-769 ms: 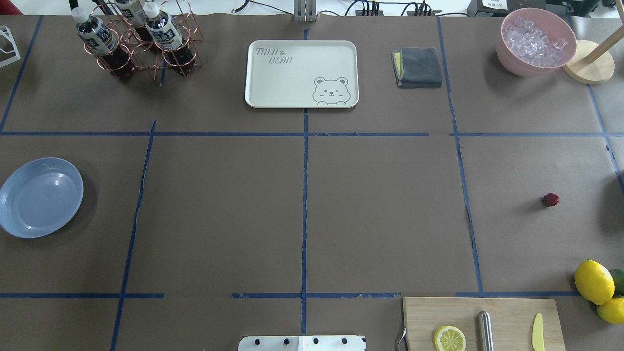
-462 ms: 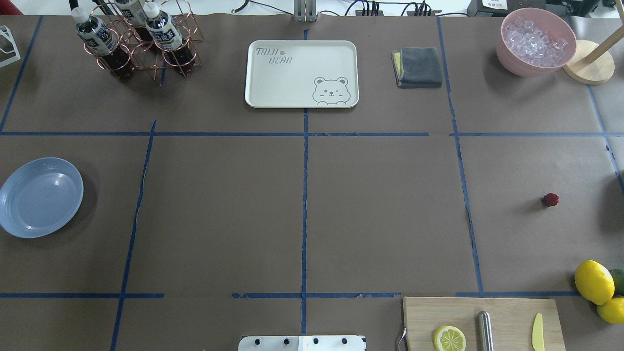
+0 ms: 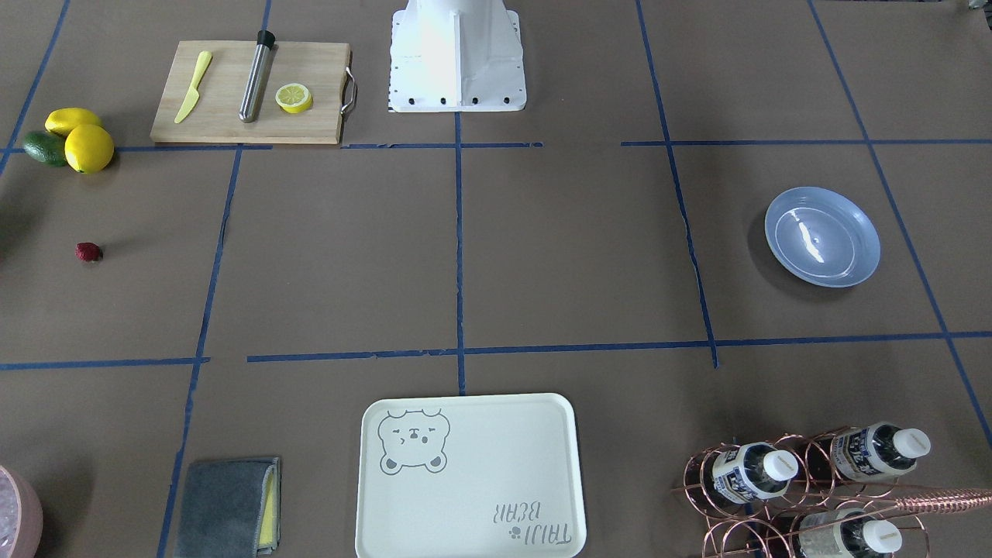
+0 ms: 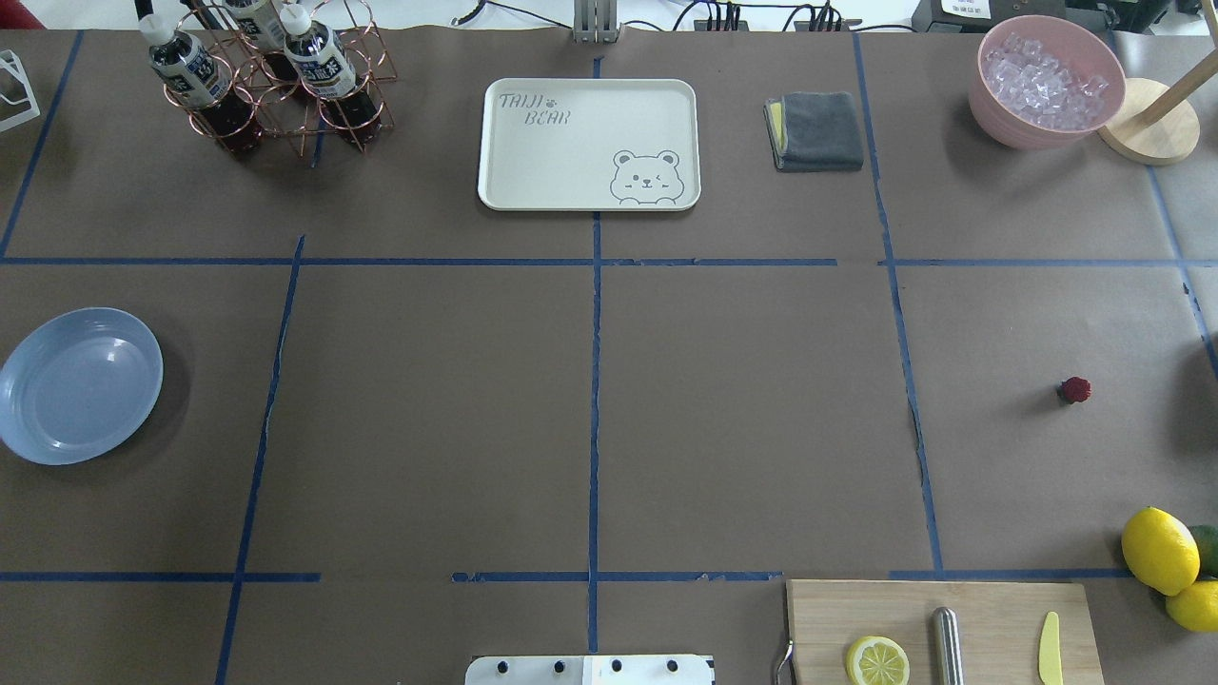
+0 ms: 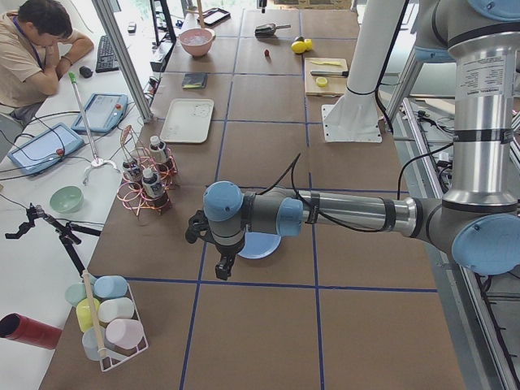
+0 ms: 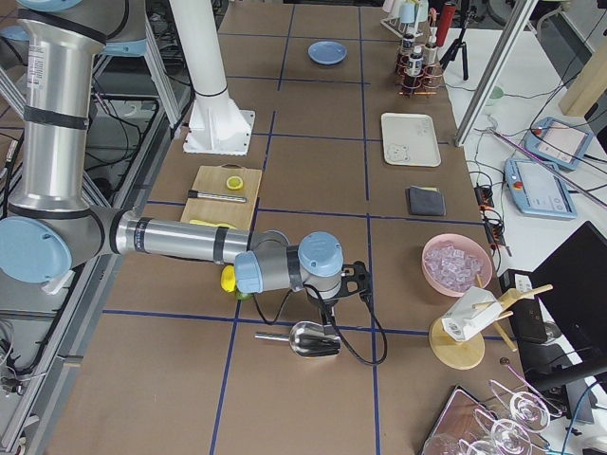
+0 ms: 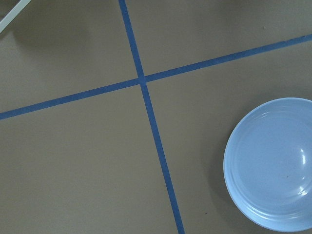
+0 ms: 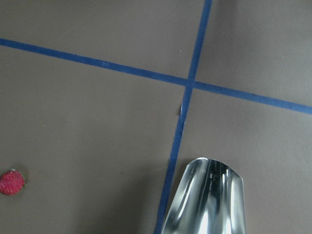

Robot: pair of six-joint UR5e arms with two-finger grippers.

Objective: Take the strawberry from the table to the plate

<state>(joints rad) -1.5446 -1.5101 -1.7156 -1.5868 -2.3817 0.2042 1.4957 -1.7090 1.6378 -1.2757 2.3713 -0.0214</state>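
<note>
**Asker:** So, where is the strawberry (image 4: 1075,389) lying?

**Describer:** It is sitting on the brown counter (image 4: 742,409), at the right side of the overhead frame and about halfway down. It is lying alone inside one of the blue-taped rectangles.

**Asker:** And the plate (image 4: 81,385)?

**Describer:** The pale blue plate is resting at the far left edge of that same frame, also about halfway down. It is well apart from the berry, with nearly the whole width of the counter lying between them.

**Asker:** What are the arms doing?

**Describer:** They are showing only in the side views. In the left side view, the near arm is stretching across the middle of the frame, and the left gripper (image 5: 221,266) is hanging over the counter just beside the plate. In the right side view, the near arm is reaching across the centre, and the right gripper (image 6: 325,305) is hanging above a shiny metal scoop (image 6: 313,338). The right wrist camera is catching the berry at its lower left edge and the scoop at the bottom.

**Asker:** Are the jaws spread or pressed together?

**Describer:** Both pairs are spread, though only the side views are showing them.

**Asker:** Is anything sitting near the berry?

**Describer:** Two lemons (image 4: 1159,550) are sitting in the lower right corner of the overhead frame. A wooden cutting board (image 4: 999,618) is lying along the bottom edge.
</note>
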